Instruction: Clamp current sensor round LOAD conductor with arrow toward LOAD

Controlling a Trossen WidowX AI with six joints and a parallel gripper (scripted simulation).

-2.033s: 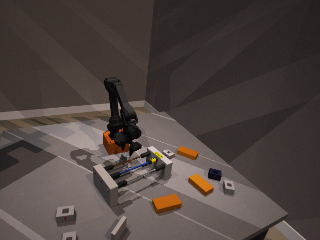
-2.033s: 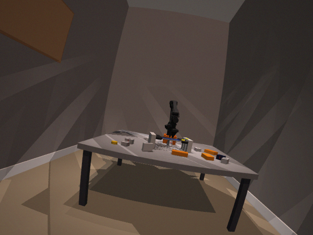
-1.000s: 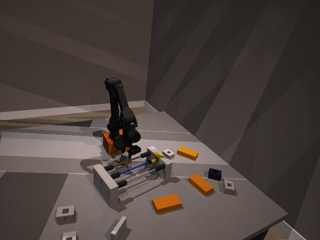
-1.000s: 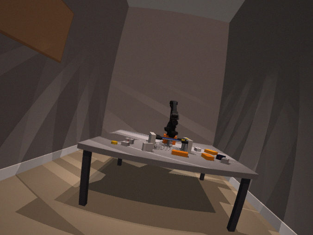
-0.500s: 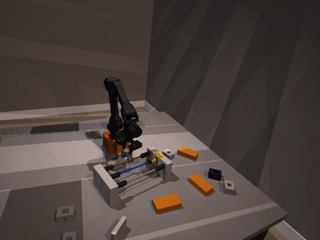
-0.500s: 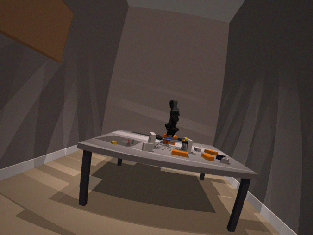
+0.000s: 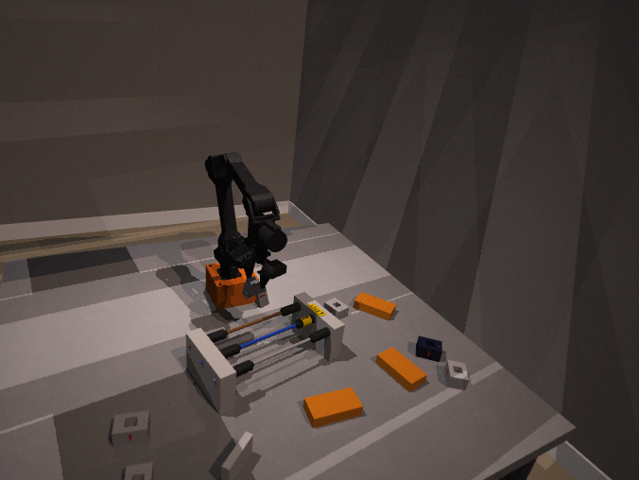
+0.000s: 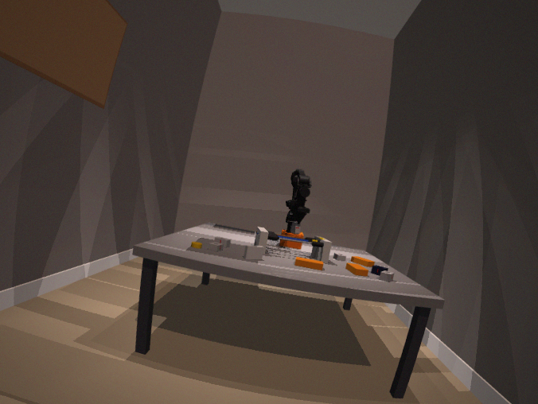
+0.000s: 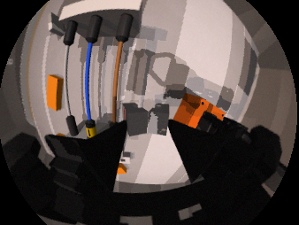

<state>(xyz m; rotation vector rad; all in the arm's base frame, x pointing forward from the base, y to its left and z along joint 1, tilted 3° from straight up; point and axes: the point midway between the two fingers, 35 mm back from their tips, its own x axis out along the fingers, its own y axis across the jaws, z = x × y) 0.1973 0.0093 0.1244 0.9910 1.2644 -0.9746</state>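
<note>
Our hand grips the grey sensor, just beside the rack. We should keep it level, arrow toward the yellow LOAD marker.

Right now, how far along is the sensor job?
Done: the gripper is shut on the grey sensor, lifted beside the orange base. In hand: carrying it to the conductors. Left: clamp it round the blue conductor by the yellow marker, latch it, let go.
</note>
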